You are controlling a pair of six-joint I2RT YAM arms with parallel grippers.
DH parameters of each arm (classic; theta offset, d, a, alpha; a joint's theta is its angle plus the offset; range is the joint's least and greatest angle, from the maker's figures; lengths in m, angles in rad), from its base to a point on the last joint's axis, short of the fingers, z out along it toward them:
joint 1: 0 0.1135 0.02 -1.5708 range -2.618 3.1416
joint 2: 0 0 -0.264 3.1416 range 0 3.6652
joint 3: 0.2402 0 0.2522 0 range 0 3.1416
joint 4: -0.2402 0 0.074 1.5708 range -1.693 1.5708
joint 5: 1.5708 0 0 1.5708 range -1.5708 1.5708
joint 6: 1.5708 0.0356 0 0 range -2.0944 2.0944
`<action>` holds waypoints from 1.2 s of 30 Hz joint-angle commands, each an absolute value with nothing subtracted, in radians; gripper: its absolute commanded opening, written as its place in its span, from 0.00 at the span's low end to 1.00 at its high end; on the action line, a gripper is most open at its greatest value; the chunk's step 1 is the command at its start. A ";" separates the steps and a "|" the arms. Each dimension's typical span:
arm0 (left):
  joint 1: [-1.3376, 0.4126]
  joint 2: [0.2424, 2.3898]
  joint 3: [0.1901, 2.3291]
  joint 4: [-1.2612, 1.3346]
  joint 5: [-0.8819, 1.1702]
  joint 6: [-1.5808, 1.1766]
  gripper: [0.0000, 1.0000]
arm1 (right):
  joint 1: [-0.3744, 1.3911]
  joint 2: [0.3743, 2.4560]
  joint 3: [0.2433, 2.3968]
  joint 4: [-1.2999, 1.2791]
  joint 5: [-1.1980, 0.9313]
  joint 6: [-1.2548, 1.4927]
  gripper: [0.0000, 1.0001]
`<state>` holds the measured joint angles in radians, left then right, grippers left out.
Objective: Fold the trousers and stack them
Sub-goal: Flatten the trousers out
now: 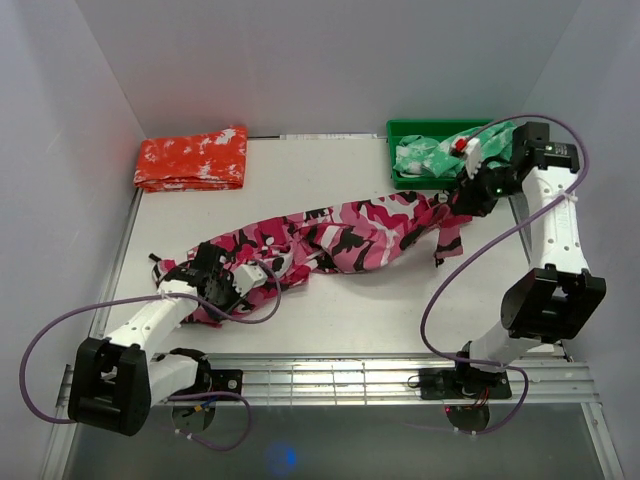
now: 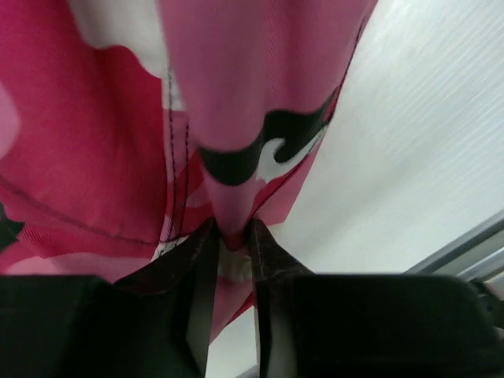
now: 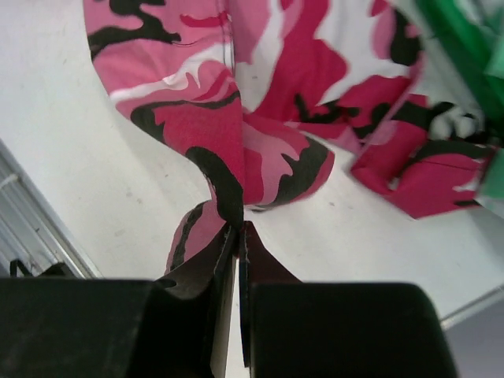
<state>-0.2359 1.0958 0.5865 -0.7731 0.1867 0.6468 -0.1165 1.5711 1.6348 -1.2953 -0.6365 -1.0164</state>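
Both arms are on the cloth. The trousers are strung out in a long crumpled band. One end is lifted well off the table near the front of the green tray; the rest runs diagonally away from the tray, and the other end is well apart from it.

Right gripper: fingers clenched tight, a thin edge of pink camo nipped betw. them, held well above the table near the tray's front. Cloth sags off it in a loose curl.

Left gripper: at the end far from the tray, fingers closed on a raised ridge of cloth, a fold w/ a black-and-white patch standing up betw. them. Looks like a grasp, tho' a shallow one by my eye.

Handling: soft, light, floppy stuff w/ no stiffness. It'll drape and bunch wherever it's unsupported, and a pinch on one layer will drag the rest along. Prob. not slippery, since it looks woven and stitch lines show in the left wrist view. Nothing fragile.

Best holds, I reckon, are the hems or waistband corners, where seams give more bite. Take both ends so it can be pulled flat before folding; mid-leg pinches just make more creases.

Also there: a green garment w/ white splotches inside the tray, and a folded orange-red garment well apart from the tray along the same back edge. The end by the tray could snag the lip. Folding proper hasn't begun, I'd say: the cloth's twisted, no clean fold.
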 commanded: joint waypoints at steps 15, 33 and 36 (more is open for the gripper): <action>0.305 1.227 0.500 -0.535 0.083 1.210 0.05 | -0.410 1.718 1.717 -1.220 -0.229 -1.048 0.08; 0.348 1.109 0.885 -0.933 0.685 1.303 0.48 | -0.315 1.939 1.506 -1.118 -0.221 -0.809 0.24; 0.306 1.075 0.931 -0.976 0.738 1.270 0.49 | -0.243 1.931 1.506 -1.068 -0.218 -0.761 0.10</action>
